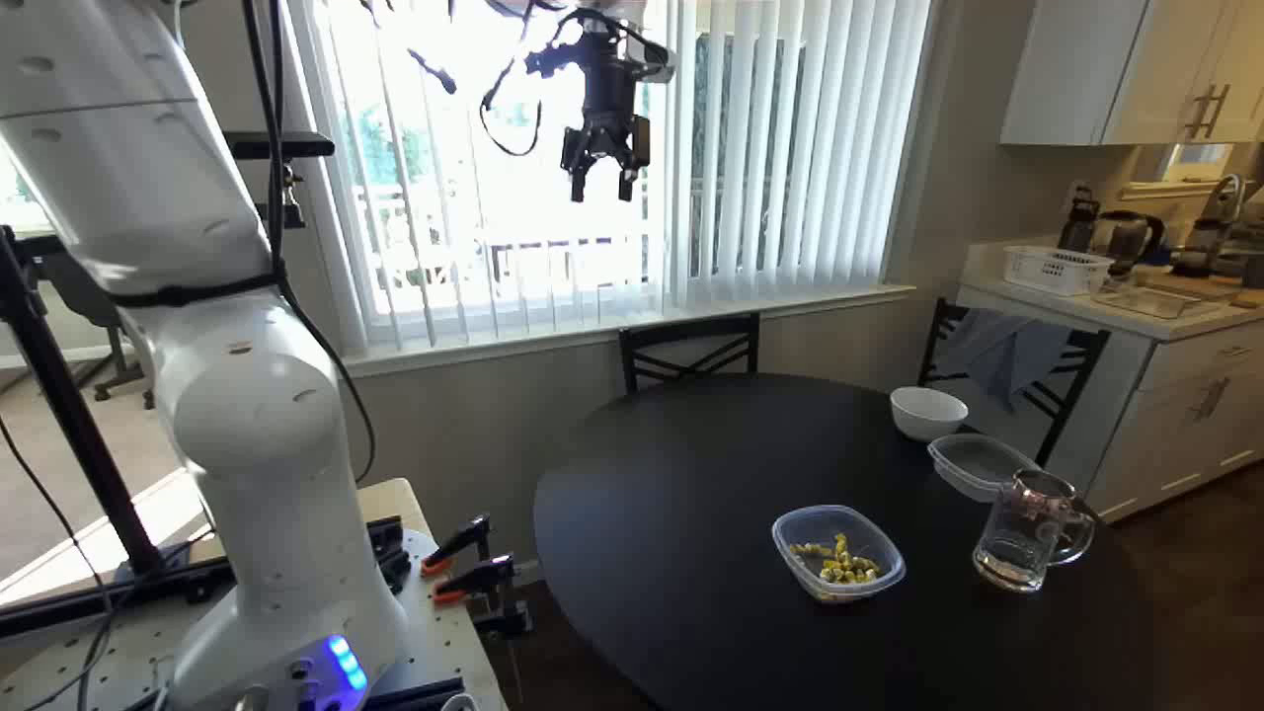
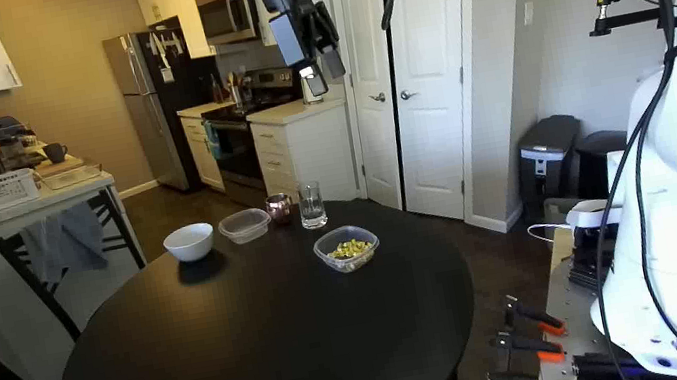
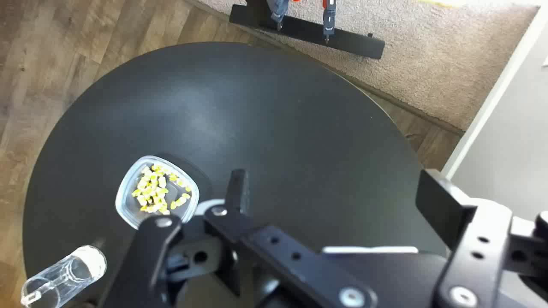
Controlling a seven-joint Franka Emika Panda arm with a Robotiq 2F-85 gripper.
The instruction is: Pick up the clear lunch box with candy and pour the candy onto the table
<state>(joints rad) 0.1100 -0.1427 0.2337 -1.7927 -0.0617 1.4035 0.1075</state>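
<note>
Far left in an exterior view was the big white arm (image 1: 237, 375). Next over, the gripper (image 1: 601, 188) hung way up high against the window blinds (image 1: 810, 178), pointing down with its fingers spread wide, and yeah, you could see that gap in the wrist view too. Then came the dark round table (image 1: 681, 494), well below it. The clear lunch box (image 1: 859, 530) sat upright on top with the yellow candy (image 1: 847, 567) in a loose pile inside. Moving right, a white bowl (image 1: 928, 417) stood near the far edge, then a second clear container (image 1: 973, 462) just beside it, then a clear glass mug (image 1: 1017, 538) with its handle facing right.
</note>
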